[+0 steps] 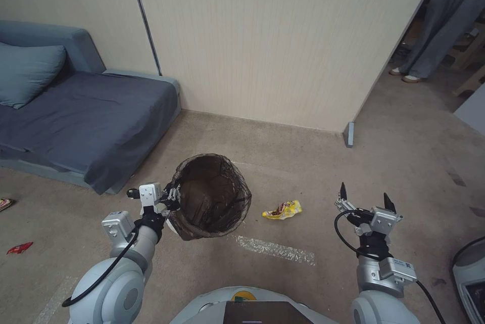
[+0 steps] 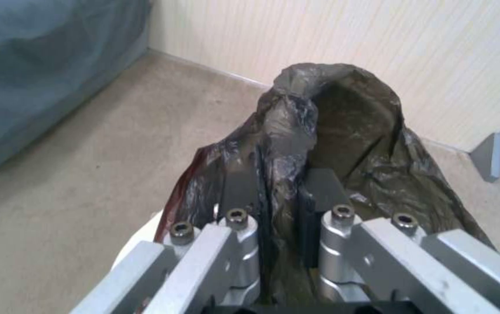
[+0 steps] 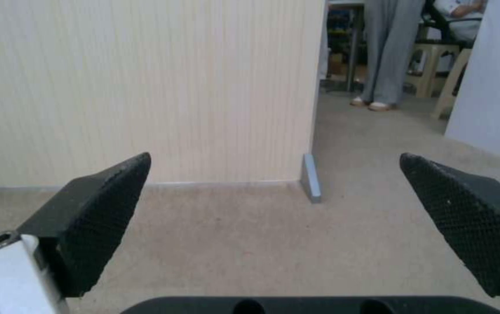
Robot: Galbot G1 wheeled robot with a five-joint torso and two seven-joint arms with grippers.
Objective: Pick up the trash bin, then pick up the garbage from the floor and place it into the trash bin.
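- Head view gives you the yellow crinkled wrapper (image 1: 283,210) on tan carpet (image 1: 303,162), between both arms.
- Left wrist view: your left gripper (image 2: 282,205) pinches the brown-bagged white round bin (image 2: 343,131) at its rim.
- Right gripper (image 1: 365,198) hangs spread wide.

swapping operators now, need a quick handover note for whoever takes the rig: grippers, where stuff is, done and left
Left gripper: shut on the bagged rim of the trash bin, which it holds at the robot's front left, by the sofa.
Right gripper: open, empty, raised at the front right.
Garbage: yellow wrapper on the floor between bin and right gripper; red wrapper and another scrap far left.
Done: bin gripped.
Left: all litter to collect; none shows inside the bin.
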